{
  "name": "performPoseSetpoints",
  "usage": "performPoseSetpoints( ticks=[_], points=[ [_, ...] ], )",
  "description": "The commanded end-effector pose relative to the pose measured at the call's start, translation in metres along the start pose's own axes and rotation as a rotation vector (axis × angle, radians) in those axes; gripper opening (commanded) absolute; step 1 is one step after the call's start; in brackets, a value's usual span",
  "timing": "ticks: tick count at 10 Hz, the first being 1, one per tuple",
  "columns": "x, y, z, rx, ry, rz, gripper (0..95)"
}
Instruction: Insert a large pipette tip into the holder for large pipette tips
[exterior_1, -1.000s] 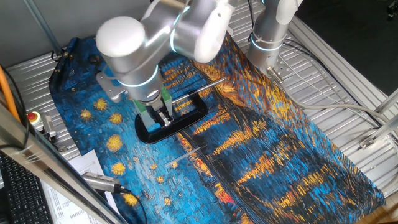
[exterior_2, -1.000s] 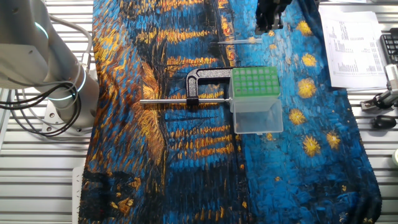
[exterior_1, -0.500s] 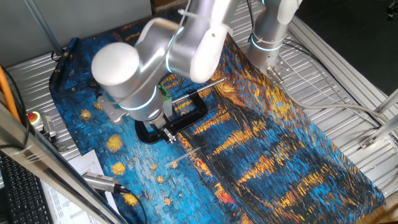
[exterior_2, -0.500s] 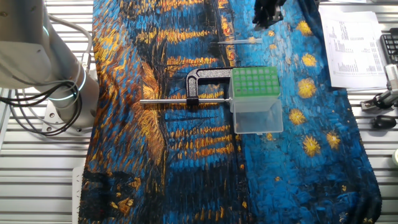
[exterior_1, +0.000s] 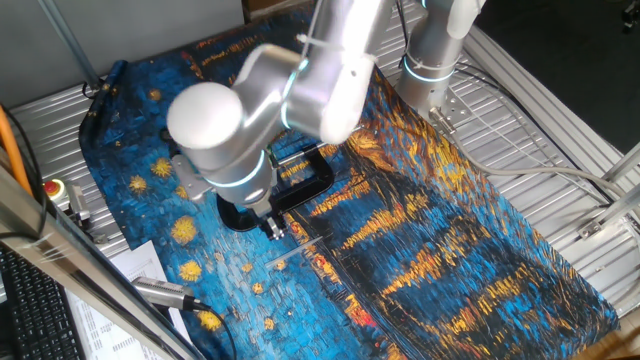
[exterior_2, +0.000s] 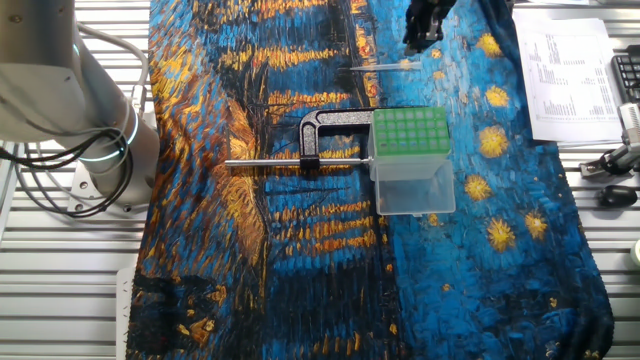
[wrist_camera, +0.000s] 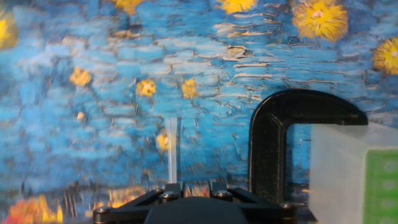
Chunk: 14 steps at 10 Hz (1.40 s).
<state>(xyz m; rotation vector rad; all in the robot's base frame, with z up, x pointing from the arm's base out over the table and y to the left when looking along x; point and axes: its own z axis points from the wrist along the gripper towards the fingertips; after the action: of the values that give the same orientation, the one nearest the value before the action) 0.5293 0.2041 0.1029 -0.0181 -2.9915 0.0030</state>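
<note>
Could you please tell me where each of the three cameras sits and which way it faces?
One fixed view: high at the table's side, looking down across the painted cloth; the silver arm fills it.
The other fixed view: overhead, showing the green-topped translucent holder box, black clamp frame and hand.
Hand view: looks along the fingers at the pale pipette tip.
All share the cloth.

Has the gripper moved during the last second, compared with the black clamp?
Yes. The gripper has left the spot over the black clamp and now hangs past its near edge, closer to the pipette tip.
</note>
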Motion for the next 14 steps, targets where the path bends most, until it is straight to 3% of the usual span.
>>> performPoseSetpoints(
  ticks=[1,3,4,5,6,8,9,11,14],
  points=[
    [-0.001,0.001,0.000,0.003,0.028,0.026,19.0],
    [-0.001,0.001,0.000,0.002,0.093,-0.061,19.0],
    [-0.001,0.001,0.000,-0.002,0.111,-0.073,19.0],
    [-0.001,0.001,0.000,-0.008,0.099,-0.079,19.0],
    [0.000,0.009,0.006,-0.006,0.064,-0.079,19.0],
    [-0.001,0.032,0.014,-0.004,0.025,-0.061,19.0],
    [0.001,0.047,0.019,0.001,0.016,-0.044,38.0],
    [0.006,0.062,0.027,0.011,0.011,-0.031,38.0],
    [0.010,0.060,0.031,0.021,0.012,-0.026,38.0]
  ],
)
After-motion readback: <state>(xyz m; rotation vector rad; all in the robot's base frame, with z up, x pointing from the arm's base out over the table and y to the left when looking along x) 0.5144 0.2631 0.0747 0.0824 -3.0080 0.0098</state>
